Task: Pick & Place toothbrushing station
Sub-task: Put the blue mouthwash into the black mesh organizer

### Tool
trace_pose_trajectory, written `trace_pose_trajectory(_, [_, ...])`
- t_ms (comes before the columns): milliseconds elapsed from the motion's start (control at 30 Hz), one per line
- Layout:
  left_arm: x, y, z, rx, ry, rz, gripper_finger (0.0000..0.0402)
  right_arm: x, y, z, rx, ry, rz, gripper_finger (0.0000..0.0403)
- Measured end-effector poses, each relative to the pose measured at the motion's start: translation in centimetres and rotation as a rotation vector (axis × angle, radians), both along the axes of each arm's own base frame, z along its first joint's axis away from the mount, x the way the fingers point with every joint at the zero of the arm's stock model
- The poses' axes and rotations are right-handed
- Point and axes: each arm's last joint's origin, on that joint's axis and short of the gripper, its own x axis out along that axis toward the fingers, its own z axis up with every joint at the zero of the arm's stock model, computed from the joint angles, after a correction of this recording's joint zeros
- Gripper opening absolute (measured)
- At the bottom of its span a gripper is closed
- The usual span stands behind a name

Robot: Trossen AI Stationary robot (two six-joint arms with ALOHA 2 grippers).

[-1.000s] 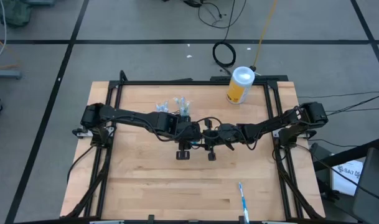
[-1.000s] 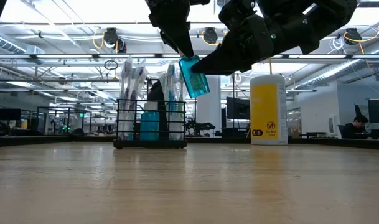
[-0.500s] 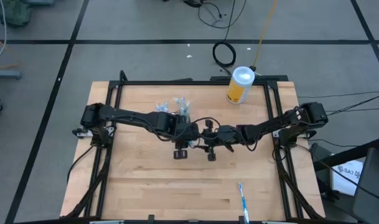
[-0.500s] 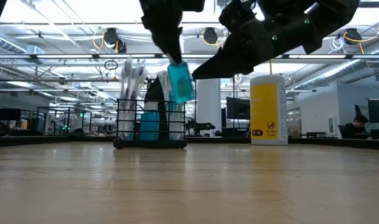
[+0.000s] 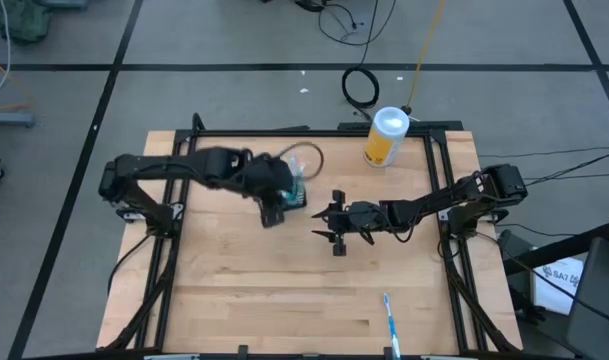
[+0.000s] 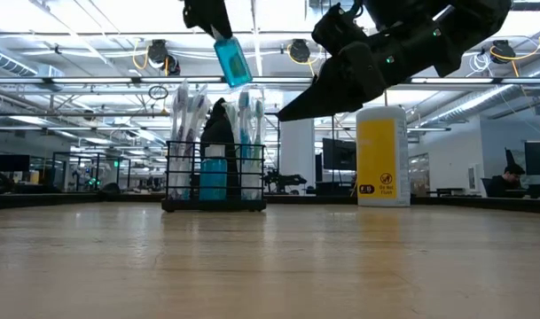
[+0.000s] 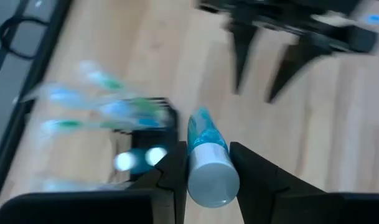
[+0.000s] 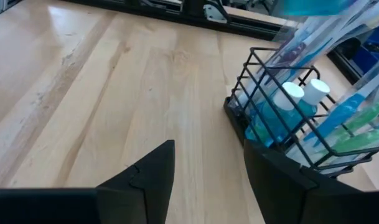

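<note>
The black wire-mesh caddy [image 6: 215,182] stands on the table's far left part, holding white-and-blue toothbrushes [image 6: 188,111] and teal toothpaste tubes [image 8: 282,115]. It also shows in the left wrist view [image 7: 149,134]. My left gripper [image 5: 282,200] is shut on another teal toothpaste tube [image 6: 231,58], high in the air just near of the caddy. My right gripper [image 5: 322,226] is open and empty over the table's middle, pointing toward the caddy [image 8: 264,106]. One loose toothbrush [image 5: 389,322] lies flat by the near edge. My left gripper pinches the tube between its two fingers [image 7: 177,165], on the body just past the white cap [image 7: 213,180]. The cap end lies back between the fingers and the teal body [image 7: 201,127] sticks out beyond them. In the low view the tube slants downward, lifted clear above the caddy.
A yellow canister with a white lid [image 5: 386,137] stands at the far right of the table and also shows in the low view [image 6: 382,157]. Black frame rails [image 5: 174,230] run along the table's sides. Bare wood [image 5: 284,300] lies toward the near edge.
My left gripper has carried the teal tube away from my right gripper, toward the table's left and far edges and upward, ending over the caddy's near side. The tube has stayed in the hold and still slants the same way.
</note>
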Motion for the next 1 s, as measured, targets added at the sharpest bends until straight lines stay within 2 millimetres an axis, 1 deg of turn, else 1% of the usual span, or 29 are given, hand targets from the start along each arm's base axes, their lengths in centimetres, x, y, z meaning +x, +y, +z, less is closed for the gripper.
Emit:
trace_pose_trajectory(67, [-0.2,1.4,0.1,0.0,0.007,0.043,0.01,0.0,0.0,0.1,0.001,-0.008,0.002,0.0186])
trace_pose_trajectory(200, [0.0,3.7,-0.8,0.046,0.071,0.03,0.0101,0.0,0.0,0.1,0.002,-0.013,0.004,0.0185])
trace_pose_trajectory(300, [0.6,4.9,-1.9,0.067,0.126,0.011,0.0101,0.1,0.0,0.2,0.002,-0.023,0.004,0.0185])
trace_pose_trajectory(367, [0.9,5.3,-2.8,0.087,0.192,-0.037,0.0101,0.1,0.0,0.2,0.002,-0.022,0.004,0.0185])
trace_pose_trajectory(500, [1.3,5.5,-4.2,0.12,0.298,-0.147,0.0101,0.1,0.0,0.2,0.002,-0.019,0.005,0.0184])
trace_pose_trajectory(700, [1.7,5.1,-4.1,0.193,0.287,-0.297,0.0101,0.1,0.0,0.2,0.001,-0.019,0.005,0.0187])
trace_pose_trajectory(800, [1.6,5.1,-4.1,0.221,0.308,-0.363,0.0102,0.1,0.0,0.2,-0.005,-0.022,0.006,0.0187])
trace_pose_trajectory(1000, [2.1,5.2,-4.7,0.313,0.339,-0.536,0.0102,0.1,0.0,0.2,-0.009,-0.021,0.008,0.0187])
